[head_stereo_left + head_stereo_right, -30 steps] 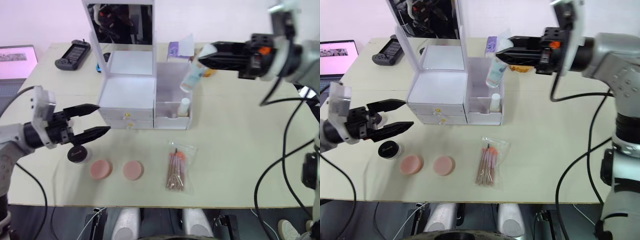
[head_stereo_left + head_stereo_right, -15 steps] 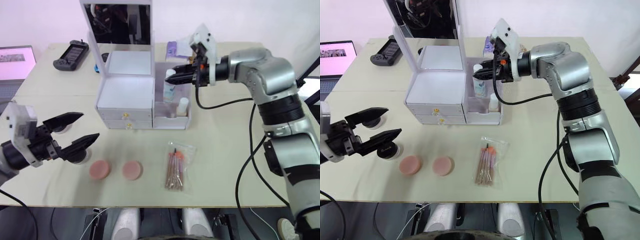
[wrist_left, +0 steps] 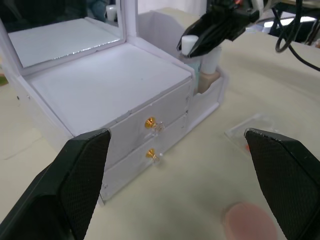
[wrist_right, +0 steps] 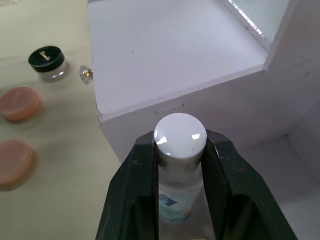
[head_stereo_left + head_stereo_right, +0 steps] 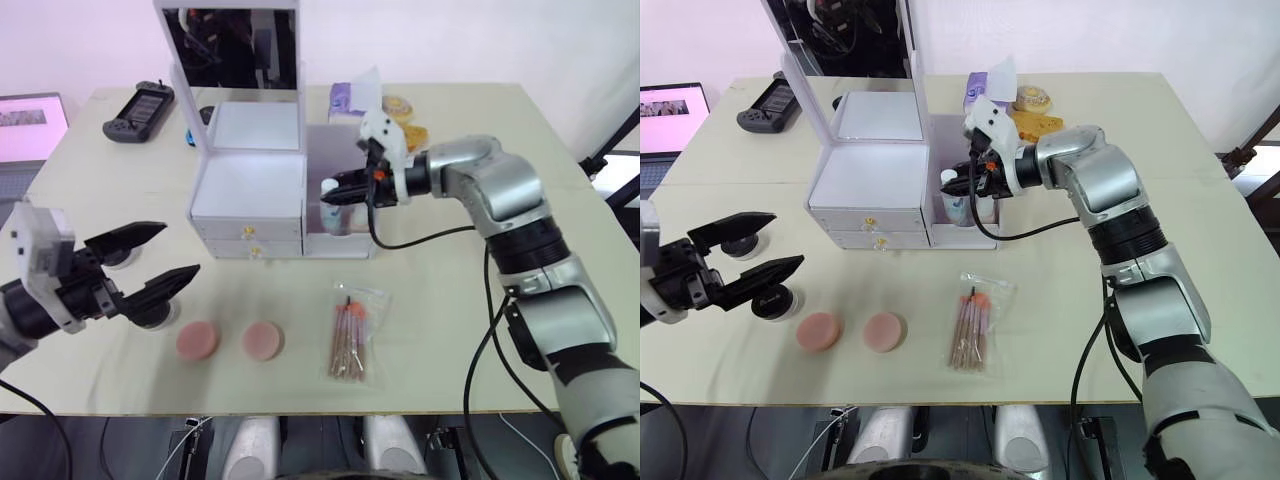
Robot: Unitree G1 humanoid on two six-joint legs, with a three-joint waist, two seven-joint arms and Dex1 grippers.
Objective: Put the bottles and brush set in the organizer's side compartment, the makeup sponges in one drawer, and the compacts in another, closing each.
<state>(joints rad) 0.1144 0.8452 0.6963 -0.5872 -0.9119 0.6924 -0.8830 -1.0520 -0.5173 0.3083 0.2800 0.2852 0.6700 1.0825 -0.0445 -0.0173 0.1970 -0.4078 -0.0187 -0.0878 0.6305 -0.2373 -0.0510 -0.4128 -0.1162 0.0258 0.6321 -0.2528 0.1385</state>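
My right gripper (image 4: 180, 145) is shut on the short blue-labelled bottle (image 4: 180, 135), holding it upright inside the side compartment (image 5: 352, 235) of the white organizer (image 5: 250, 180). The taller yellowish bottle (image 3: 210, 75) stands beside it in that bin. Both gold-knobbed drawers (image 3: 149, 123) are shut. My left gripper (image 5: 180, 250) is open, hovering left of the organizer above a black-lidded compact (image 5: 772, 300); another compact (image 5: 121, 258) is partly hidden behind its upper finger. Two pink makeup sponges (image 5: 197, 340) (image 5: 263, 341) and the brush set (image 5: 350, 335) lie near the table's front.
The mirror lid (image 5: 235, 45) stands upright behind the drawers. A purple tissue pack (image 5: 347, 100) and a yellow packet (image 5: 405, 125) sit behind the bin. A game controller (image 5: 138, 103) and a laptop (image 5: 30, 115) are at the far left.
My right gripper has come down and forward with the blue-labelled bottle, from above the bin into it. My left gripper drew back to the left and then held still.
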